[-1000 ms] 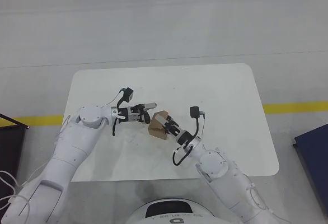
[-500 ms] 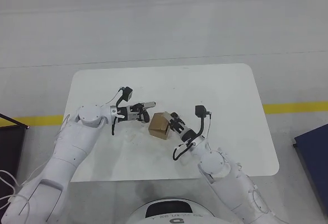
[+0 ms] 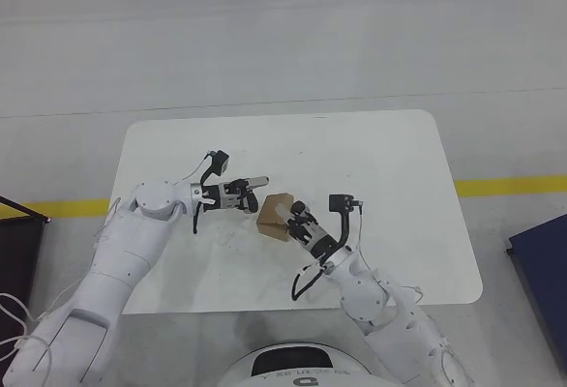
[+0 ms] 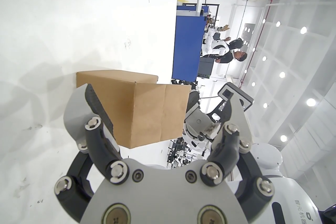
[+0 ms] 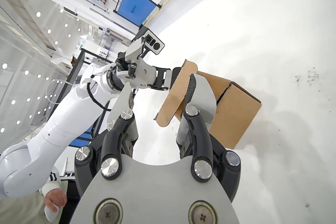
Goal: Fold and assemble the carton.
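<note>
The carton (image 3: 276, 216) sat near the middle of the table (image 3: 380, 164), light thin cardboard that we judged would skid or dent under a hard push. The left gripper (image 3: 257, 192) hung spread beside its closed side. The right gripper (image 3: 301, 221) was spread too, one finger (image 5: 202, 93) at the open end by a loose flap (image 5: 173, 93), so we would brace folded edges and press flaps near their creases.

Bright, even overhead light from rows of ceiling lamps (image 4: 282, 74) (visible in both wrist views) leaves the white worktop (image 3: 380, 164) nearly washed out. The carton (image 4: 147, 109) casts a soft shadow. Wrist views bow straight lines near their edges, apparently through wide lenses.
</note>
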Controlling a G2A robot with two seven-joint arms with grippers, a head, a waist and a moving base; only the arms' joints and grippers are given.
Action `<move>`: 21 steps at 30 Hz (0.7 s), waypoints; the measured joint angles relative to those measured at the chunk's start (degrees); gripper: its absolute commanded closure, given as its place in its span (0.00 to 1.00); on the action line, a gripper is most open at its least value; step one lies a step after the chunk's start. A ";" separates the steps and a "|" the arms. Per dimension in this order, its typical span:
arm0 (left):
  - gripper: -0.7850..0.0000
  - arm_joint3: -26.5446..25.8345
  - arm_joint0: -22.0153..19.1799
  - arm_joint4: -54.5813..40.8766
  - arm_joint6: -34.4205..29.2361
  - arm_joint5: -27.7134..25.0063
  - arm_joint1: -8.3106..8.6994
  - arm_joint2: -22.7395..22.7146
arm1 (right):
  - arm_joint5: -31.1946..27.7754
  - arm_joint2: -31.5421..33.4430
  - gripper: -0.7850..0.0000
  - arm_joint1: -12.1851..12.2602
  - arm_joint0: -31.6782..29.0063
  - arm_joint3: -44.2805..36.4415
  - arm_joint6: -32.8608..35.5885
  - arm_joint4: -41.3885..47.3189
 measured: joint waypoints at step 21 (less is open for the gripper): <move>0.00 -0.38 0.47 0.53 -0.26 -0.18 -0.06 -0.13 | 3.27 -1.68 0.44 0.12 -0.93 -2.74 -0.75 -10.43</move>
